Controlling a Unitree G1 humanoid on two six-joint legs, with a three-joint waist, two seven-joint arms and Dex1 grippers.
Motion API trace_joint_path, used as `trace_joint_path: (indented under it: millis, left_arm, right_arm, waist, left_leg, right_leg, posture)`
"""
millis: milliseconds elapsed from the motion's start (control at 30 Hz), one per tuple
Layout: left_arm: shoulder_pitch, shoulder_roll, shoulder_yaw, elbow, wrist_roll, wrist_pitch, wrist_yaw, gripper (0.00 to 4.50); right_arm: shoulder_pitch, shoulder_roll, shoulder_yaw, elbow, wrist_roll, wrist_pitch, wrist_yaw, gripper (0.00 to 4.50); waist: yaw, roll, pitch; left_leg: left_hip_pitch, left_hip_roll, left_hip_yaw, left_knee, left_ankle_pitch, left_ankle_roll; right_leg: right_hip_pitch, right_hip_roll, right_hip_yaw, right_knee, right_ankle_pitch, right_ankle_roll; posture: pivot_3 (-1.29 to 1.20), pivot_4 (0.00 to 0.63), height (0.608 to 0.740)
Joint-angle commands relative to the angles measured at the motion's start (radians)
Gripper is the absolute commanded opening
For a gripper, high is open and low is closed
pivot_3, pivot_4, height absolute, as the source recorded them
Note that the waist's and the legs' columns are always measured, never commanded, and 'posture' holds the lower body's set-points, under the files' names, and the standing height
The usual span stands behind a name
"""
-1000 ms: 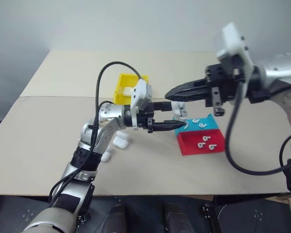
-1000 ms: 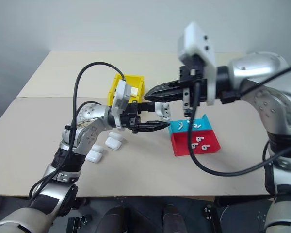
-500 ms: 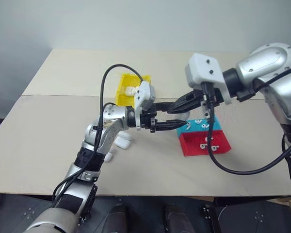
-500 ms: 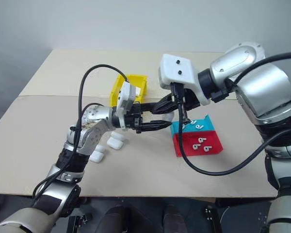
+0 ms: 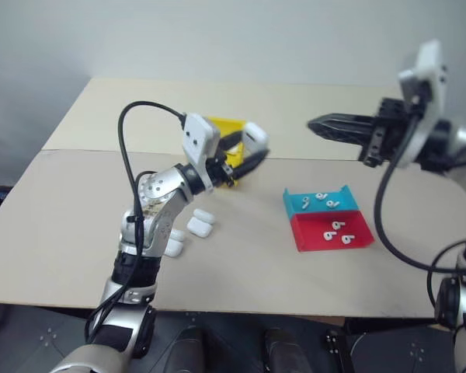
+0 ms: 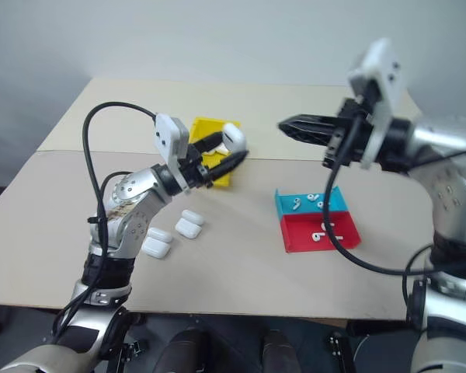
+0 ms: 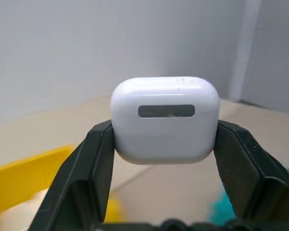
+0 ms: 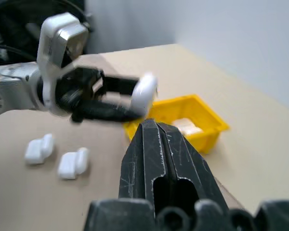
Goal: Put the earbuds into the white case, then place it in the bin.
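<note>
My left gripper (image 5: 251, 149) is shut on the white case (image 5: 255, 139), holding it in the air just right of the yellow bin (image 5: 217, 126). In the left wrist view the case (image 7: 164, 118) sits closed between the two black fingers (image 7: 94, 163). Another case lies inside the bin (image 6: 210, 154). My right gripper (image 5: 314, 124) hangs shut and empty in the air, well to the right of the case, pointing toward it. Small white earbuds lie in the teal tray (image 5: 320, 201) and in the red tray (image 5: 335, 231).
Two loose white cases (image 5: 199, 226) lie on the tan table (image 5: 241, 264) below my left arm. The teal and red trays stand one behind the other, right of centre. The right wrist view shows the bin (image 8: 192, 115) behind my shut fingers (image 8: 156, 139).
The two grippers, close together over the trays before, have parted. My left gripper carried the case back and left toward the bin. My right gripper drew away to the right.
</note>
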Motion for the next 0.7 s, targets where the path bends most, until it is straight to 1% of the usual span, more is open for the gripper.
trace_joint_path:
  millis: [33,133,233,333,433,500,533,600,700]
  left_arm:
    - [-0.137,-0.036,0.024,0.209,0.115,-0.077,0.212,2.79]
    - [-0.225,-0.053,0.029,0.411,0.143,-0.155,0.245,2.79]
    - [-0.317,-0.066,0.025,0.628,0.175,-0.243,0.27,2.79]
    - [-0.373,-0.07,0.012,0.778,0.206,-0.295,0.282,2.79]
    - [-0.409,-0.07,-0.008,0.882,0.244,-0.303,0.307,2.79]
    - [-0.429,-0.067,-0.003,0.915,0.242,-0.272,0.296,3.53]
    - [-0.431,-0.066,-0.002,0.921,0.243,-0.276,0.294,3.74]
    - [-0.432,-0.064,0.005,0.912,0.241,-0.294,0.302,4.4]
    - [-0.413,-0.045,0.015,0.829,0.23,-0.31,0.289,4.45]
  right_arm:
    - [0.05,0.033,-0.05,-0.142,0.045,0.033,-0.126,0.04]
    - [0.088,0.035,-0.026,-0.201,0.059,0.043,-0.178,0.04]
    - [0.103,0.009,-0.007,-0.23,0.086,0.074,-0.196,0.04]
    - [0.129,-0.024,0.002,-0.258,0.107,0.08,-0.196,0.04]
    - [0.143,-0.039,0.006,-0.27,0.12,0.085,-0.219,0.04]
    - [0.151,-0.041,0.006,-0.276,0.13,0.081,-0.229,0.0]
    - [0.154,-0.042,0.005,-0.278,0.135,0.078,-0.233,0.0]
    - [0.157,-0.045,0.005,-0.277,0.141,0.073,-0.238,0.0]
    - [0.163,-0.052,0.006,-0.265,0.141,0.062,-0.241,0.0]
  waist:
    - [0.001,0.0,0.0]
    - [-0.003,0.0,0.0]
    - [-0.009,0.0,0.0]
    - [-0.01,0.0,0.0]
    - [-0.013,0.0,0.0]
    - [-0.013,0.0,0.0]
    - [-0.013,0.0,0.0]
    - [-0.013,0.0,0.0]
    - [-0.011,0.0,0.0]
  left_leg:
    - [0.0,-0.001,0.0,0.0,0.0,0.0]
    - [0.0,-0.001,-0.001,0.0,0.0,0.0]
    - [0.0,-0.002,-0.001,-0.001,0.0,0.0]
    - [-0.001,-0.002,-0.001,-0.001,0.0,0.0]
    - [-0.001,-0.002,-0.001,-0.002,0.0,0.0]
    - [-0.001,-0.002,-0.001,-0.002,0.0,0.0]
    - [-0.001,-0.002,-0.001,-0.002,0.0,0.0]
    - [-0.001,-0.002,-0.001,-0.002,0.0,0.0]
    - [-0.001,-0.002,-0.001,-0.002,0.0,0.0]
  right_leg:
    - [0.0,0.0,0.0,0.0,0.0,0.0]
    - [0.0,0.0,0.0,0.0,0.0,0.001]
    - [0.0,0.0,0.0,-0.001,0.0,0.001]
    - [0.0,0.0,0.0,-0.002,0.0,0.001]
    - [0.0,0.0,0.0,-0.003,0.0,0.001]
    - [0.0,0.0,0.0,-0.003,0.0,0.001]
    - [0.0,0.0,0.0,-0.003,0.0,0.001]
    - [0.0,0.0,0.0,-0.003,0.0,0.001]
    - [0.0,0.0,0.0,-0.003,0.0,0.001]
  posture:
    - [0.0,0.15,0.74]
    - [0.0,0.15,0.74]
    - [0.0,0.15,0.74]
    - [0.0,0.15,0.74]
    - [0.0,0.15,0.74]
    - [0.0,0.15,0.74]
    - [0.0,0.15,0.74]
    - [0.0,0.15,0.74]
    - [0.0,0.15,0.74]
